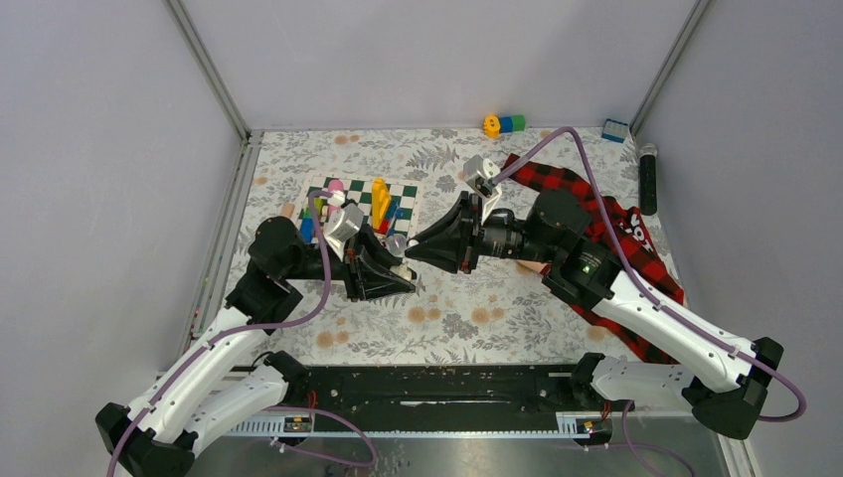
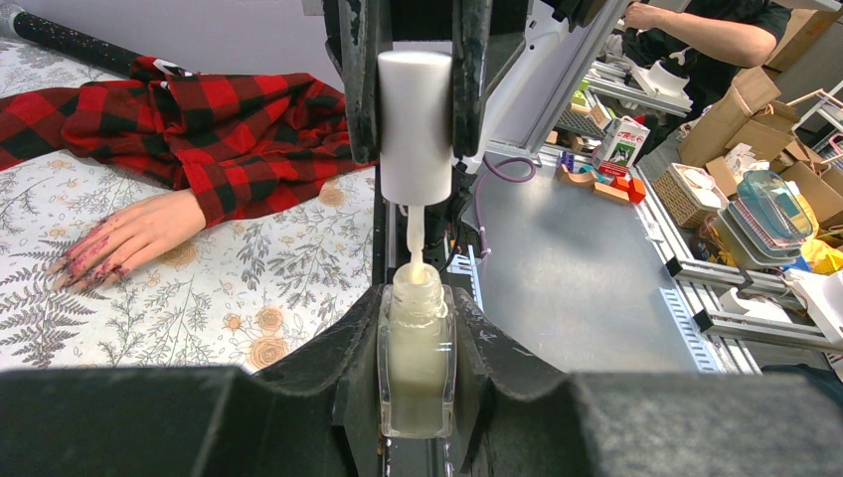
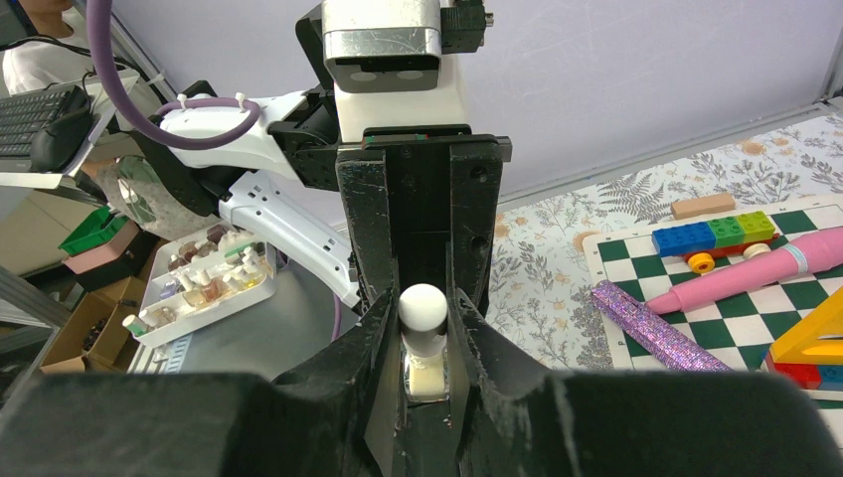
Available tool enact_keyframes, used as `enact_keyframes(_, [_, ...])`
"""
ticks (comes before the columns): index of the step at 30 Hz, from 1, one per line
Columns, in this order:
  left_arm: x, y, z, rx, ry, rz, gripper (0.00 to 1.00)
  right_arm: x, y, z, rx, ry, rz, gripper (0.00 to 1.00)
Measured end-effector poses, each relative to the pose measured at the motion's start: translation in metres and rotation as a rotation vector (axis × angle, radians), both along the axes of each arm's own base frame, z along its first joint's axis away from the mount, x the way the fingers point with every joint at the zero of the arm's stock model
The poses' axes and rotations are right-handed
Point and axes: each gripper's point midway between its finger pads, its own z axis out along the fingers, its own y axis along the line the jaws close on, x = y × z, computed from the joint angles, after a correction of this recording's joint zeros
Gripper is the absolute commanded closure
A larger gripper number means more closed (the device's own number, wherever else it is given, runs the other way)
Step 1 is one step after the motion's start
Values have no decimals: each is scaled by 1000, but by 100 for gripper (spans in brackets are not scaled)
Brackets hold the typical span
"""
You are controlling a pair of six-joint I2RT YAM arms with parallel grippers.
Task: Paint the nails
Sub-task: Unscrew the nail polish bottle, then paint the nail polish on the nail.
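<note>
- Left jaws: clenched on bottle (image 2: 416, 363).
- Right jaws: grasping cap (image 2: 416, 124); brush (image 2: 414, 237) in the bottle neck. I judge this the loading step.
- Nails (image 2: 84, 266): on the surface, well apart. Next, I carry the brush there.

Left arm (image 1: 227, 343) and right arm (image 1: 664, 323) bend inward, meeting at a small clear glass bottle (image 2: 416, 370): left gripper (image 2: 416, 333) clamps it, right gripper (image 3: 425, 328) pinches its white cap (image 2: 416, 129).
</note>
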Motion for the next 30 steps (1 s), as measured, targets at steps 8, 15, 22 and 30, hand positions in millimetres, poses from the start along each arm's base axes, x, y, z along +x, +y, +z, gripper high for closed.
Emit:
enact_keyframes(8, [1, 0, 0, 0, 0, 5, 100, 0, 0, -3, -10, -5, -1, 100])
enact_keyframes(15, [1, 0, -1, 3, 5, 6, 100, 1, -1, -9, -37, -16, -5, 100])
enact_keyframes(22, [1, 0, -2, 6, 10, 7, 100, 2, -4, -18, -76, -16, -12, 100])
enact_keyframes(30, [1, 0, -2, 6, 10, 7, 100, 7, -16, -16, -87, -42, -84, 100])
